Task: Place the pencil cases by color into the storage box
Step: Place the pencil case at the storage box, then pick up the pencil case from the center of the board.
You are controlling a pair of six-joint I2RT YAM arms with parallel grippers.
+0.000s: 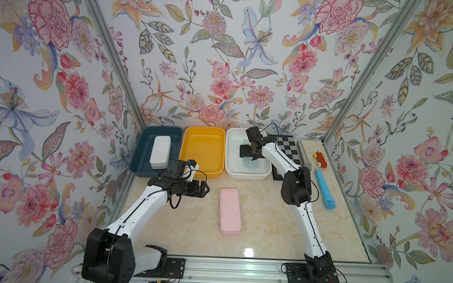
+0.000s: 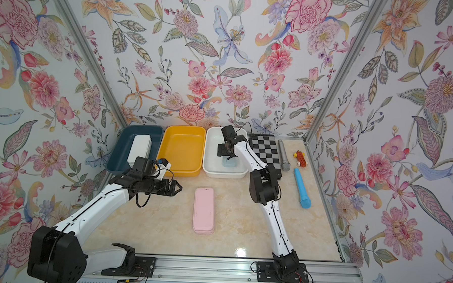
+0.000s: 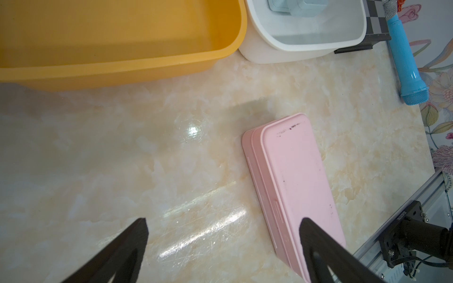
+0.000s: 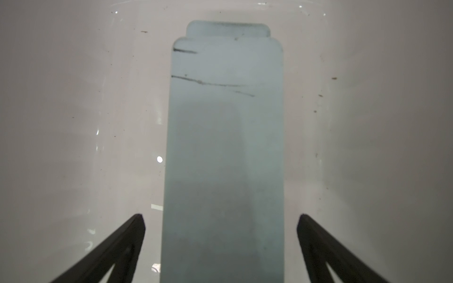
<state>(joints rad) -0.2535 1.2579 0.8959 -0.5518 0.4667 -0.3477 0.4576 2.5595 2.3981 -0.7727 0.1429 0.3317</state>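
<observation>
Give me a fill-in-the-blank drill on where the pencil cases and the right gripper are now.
1. The blue bin holds the ___ cases.
2. The pink cases lie on the ___.
3. The right gripper is ___ over the light blue cases.
4. The yellow bin is ___.
Missing words: white; table; open; empty.

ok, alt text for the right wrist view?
A light blue pencil case lies flat on another in the white bin, dark scratches near one end. The open right gripper straddles it, fingers clear of both long sides.
</observation>
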